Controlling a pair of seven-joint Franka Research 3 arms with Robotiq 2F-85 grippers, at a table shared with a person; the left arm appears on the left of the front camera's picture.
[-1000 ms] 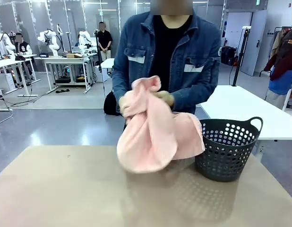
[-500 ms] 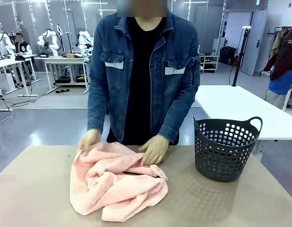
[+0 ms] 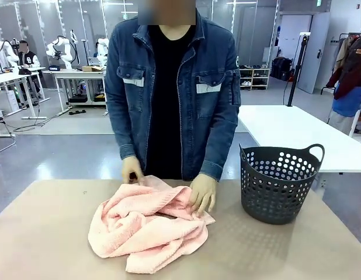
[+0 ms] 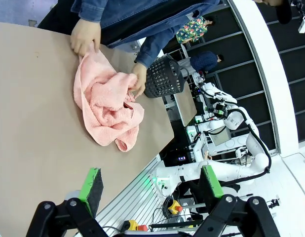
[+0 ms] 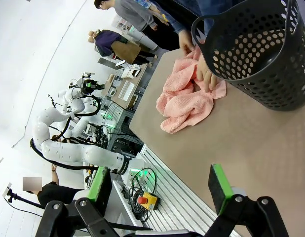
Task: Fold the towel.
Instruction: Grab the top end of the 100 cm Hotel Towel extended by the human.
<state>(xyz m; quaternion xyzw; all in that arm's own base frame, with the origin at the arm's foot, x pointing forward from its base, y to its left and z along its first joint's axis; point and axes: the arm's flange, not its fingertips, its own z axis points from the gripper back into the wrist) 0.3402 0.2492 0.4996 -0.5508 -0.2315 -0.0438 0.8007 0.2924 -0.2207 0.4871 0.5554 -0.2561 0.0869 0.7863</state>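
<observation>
The towel (image 3: 146,228) lies crumpled on the worktop (image 3: 46,233), a little to our left of centre, with the person's hands (image 3: 202,194) on its far edge and the basket (image 3: 280,184) near on the right. The left claw (image 4: 151,183) and right claw (image 5: 160,186) hang short of it, spread wide, empty. We judge the left arm nearer. Bunched like this, the towel's long axis is hard to tell, probably crosswise.

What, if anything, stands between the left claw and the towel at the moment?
Nothing visible does: bare table lies between the open left claw and the crumpled towel. The person's hands rest on its far side, beyond it.
</observation>
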